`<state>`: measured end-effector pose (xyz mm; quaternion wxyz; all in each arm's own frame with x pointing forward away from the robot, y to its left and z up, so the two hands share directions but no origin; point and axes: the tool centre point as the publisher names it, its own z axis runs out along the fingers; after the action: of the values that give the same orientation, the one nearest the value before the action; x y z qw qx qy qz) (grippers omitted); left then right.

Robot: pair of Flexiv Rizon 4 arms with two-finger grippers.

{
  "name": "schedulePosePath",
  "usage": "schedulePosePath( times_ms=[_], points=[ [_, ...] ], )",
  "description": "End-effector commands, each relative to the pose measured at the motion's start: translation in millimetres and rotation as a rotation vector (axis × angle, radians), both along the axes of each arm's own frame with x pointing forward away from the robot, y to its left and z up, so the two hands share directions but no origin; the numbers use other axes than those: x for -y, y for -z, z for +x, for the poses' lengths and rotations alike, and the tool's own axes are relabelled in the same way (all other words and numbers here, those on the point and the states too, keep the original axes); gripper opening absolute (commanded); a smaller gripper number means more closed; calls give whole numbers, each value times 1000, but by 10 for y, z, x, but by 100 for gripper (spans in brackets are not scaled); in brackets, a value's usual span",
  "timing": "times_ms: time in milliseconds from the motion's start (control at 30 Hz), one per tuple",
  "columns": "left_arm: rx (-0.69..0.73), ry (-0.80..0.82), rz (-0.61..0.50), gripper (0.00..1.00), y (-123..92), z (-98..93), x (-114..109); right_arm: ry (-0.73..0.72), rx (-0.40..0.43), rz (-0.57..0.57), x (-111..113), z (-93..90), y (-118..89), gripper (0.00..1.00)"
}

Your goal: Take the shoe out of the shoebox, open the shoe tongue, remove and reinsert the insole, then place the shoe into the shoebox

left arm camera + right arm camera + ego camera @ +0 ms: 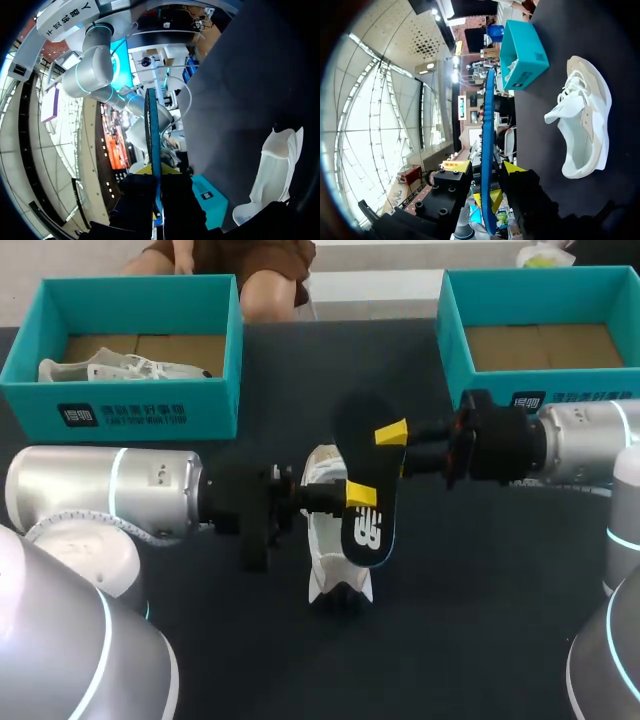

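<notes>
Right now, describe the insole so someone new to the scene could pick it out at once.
On the dark table, in front of the gap between the left shoebox and the right shoebox, lies a white shoe. The insole is held up just above it. It alone is flat and black, with a white logo at its near end.

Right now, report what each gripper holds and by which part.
Left gripper is shut on the black insole, at its middle along one side edge. Right gripper sits at the insole's far half; it does not grip it.
</notes>
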<state>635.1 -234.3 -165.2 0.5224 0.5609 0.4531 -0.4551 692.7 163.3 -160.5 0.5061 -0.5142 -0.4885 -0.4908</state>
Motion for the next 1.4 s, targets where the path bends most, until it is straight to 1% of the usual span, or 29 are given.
schedulePosePath(
  times_ms=[33, 200, 267, 533, 567, 600, 800, 900, 1033, 1100, 1233, 1267, 1333, 1367, 1400],
  points=[
    [3, 1, 1, 0, 43, 27, 78, -1, 0, 0, -26, 8, 14, 31],
    [6, 3, 5, 0, 47, 34, 93, -3, -3, 2, -26, 11, 16, 15],
    [4, 8, 7, 0, 52, 11, 91, -1, -6, 3, -24, 12, 17, 0],
    [-27, 6, 39, 0, 98, -52, 44, -9, -13, 1, -18, 31, 36, 0],
    [-28, 4, 47, 38, 99, -58, 35, -10, -14, 2, -20, 34, 38, 0],
    [-45, 5, 58, 100, 106, -57, 14, -11, -17, 2, -21, 36, 42, 0],
    [-71, -24, 78, 100, 131, 51, -148, -14, -31, 5, -8, 41, 83, 0],
    [-75, -44, 89, 100, 126, 149, -259, -14, -37, 10, -8, 45, 104, 0],
    [-79, -64, 115, 100, 99, 263, -341, -17, -44, 14, -10, 49, 140, 0],
    [-87, -80, 151, 100, 66, 342, -362, -17, -48, 15, -14, 48, 156, 0],
    [-44, -89, 219, 100, -17, 405, -371, -12, -58, 17, -31, 32, 192, 0],
    [-41, -122, 255, 100, -59, 430, -370, -8, -59, 18, -38, 21, 207, 0],
    [-50, -140, 299, 100, -104, 469, -351, -5, -59, 21, -54, 11, 221, 0],
    [-44, -170, 351, 100, -142, 502, -327, -3, -60, 23, -66, 5, 230, 0],
    [-45, -172, 371, 100, -160, 515, -314, -2, -60, 25, -71, 3, 233, 0]
  ],
)
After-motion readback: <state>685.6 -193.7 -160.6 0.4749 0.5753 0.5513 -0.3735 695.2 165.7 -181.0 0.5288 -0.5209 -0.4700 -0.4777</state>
